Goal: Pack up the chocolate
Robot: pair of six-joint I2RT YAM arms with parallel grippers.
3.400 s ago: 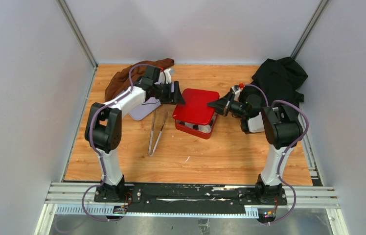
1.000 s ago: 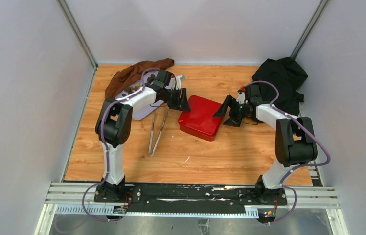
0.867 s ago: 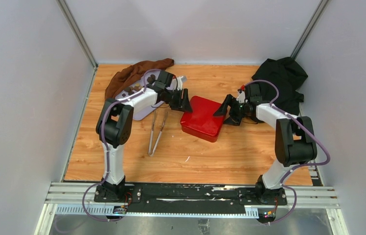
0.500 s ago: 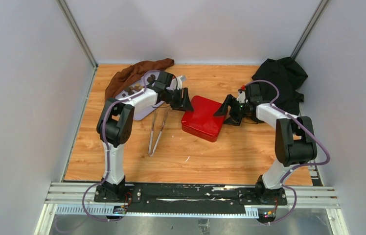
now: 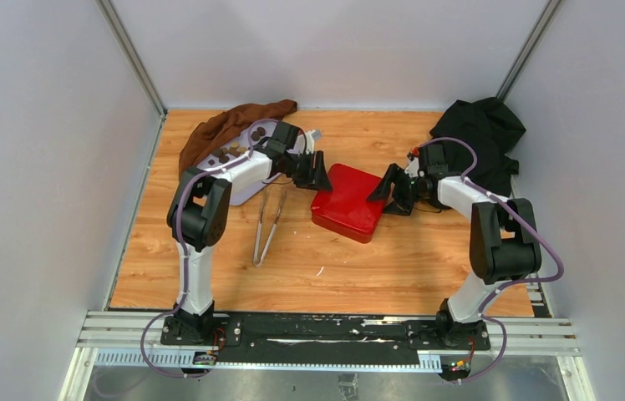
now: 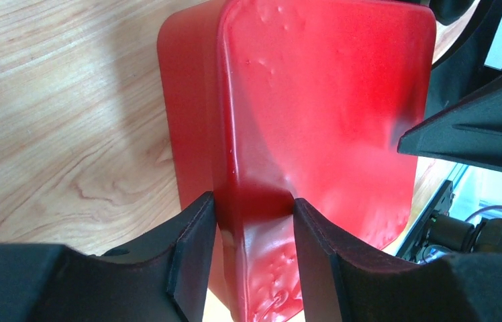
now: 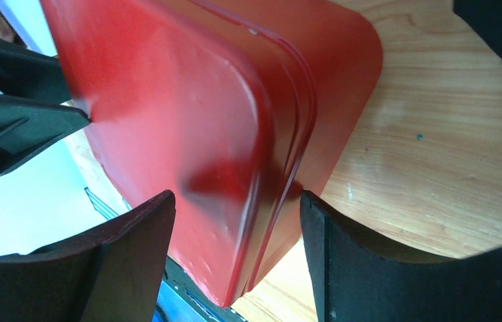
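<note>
Several pieces of the chocolate point(image 5: 227, 154) are seen on the pale tray point(image 5: 242, 194) at the back left; they are judged light and easy to squash, so each is best taken gently by 2 sides. The red box point(image 5: 347, 200) is pinched at its left edge by the left gripper point(image 6: 254, 208), while the right gripper point(image 7: 235, 201) is spread wide around the right edge; whether it touches cannot be told.

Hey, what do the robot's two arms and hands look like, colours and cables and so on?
Both arms, the left arm and the right arm, have white links between bulky black joints. A purplish-grey cable loops loosely along each. The left hand and right hand are black, each with two broad wedge-shaped fingers. A small red part sits by the right wrist.
</note>
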